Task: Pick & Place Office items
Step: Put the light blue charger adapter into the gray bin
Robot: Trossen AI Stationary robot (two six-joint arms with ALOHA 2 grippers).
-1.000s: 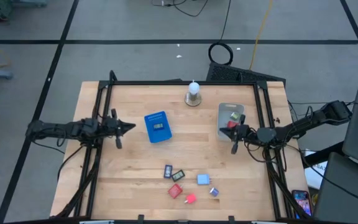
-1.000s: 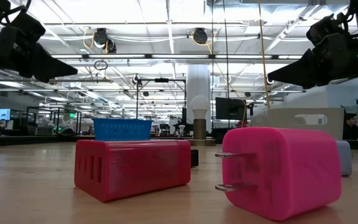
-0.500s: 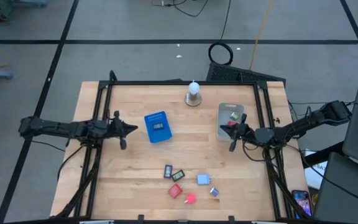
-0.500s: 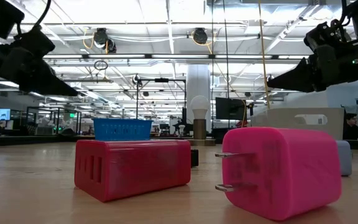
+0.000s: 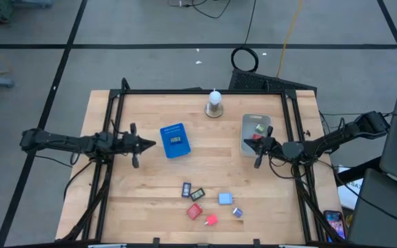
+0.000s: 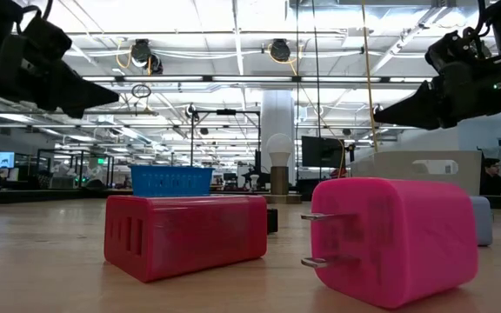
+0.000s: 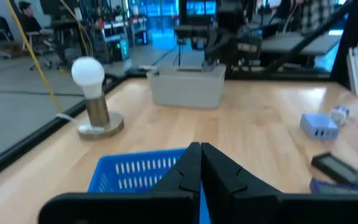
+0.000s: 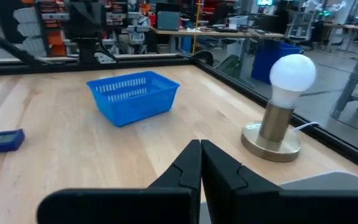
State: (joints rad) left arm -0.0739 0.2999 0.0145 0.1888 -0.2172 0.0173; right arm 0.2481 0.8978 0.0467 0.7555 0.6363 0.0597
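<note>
We are viewing a between-picks moment: both claws are hovering empty above the counter [image 5: 150, 193]. The left claw [image 5: 150, 144], at nine o'clock beside the blue basket [image 5: 174, 140], is pinched shut on nothing. The right claw [image 5: 256, 149], at three o'clock over the grey bin's [image 5: 248, 124] near edge, is likewise shut and empty. Most office items [image 5: 211, 204] are lying loose at six o'clock; a few are already sitting in the bin. We judge the next move calls for opening a claw and descending on one piece.
</note>
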